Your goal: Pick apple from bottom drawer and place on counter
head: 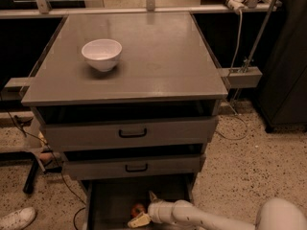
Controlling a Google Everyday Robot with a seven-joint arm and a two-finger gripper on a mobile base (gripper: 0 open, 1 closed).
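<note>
The grey desk (163, 56), the broad and slightly glossy top of the drawer cabinet, carries only a white bowl (101, 54) left of its centre. Below it, two shallow grey drawers with black handles, the upper (129, 133) and the middle (134, 166), are each pulled out a little. The bottom drawer (108, 200) stands open, dim inside. The apple (137, 209) lies on its floor, red with an orange patch. The hand (141, 208) reaches in from the right on a white arm (201, 217), its fingers (139, 220) apart on either side of the apple; whether they touch it cannot be told. The floor (249, 162) is speckled terrazzo, with cables (57, 176) trailing on the left and a white shoe (17, 218) in the lower left corner.
</note>
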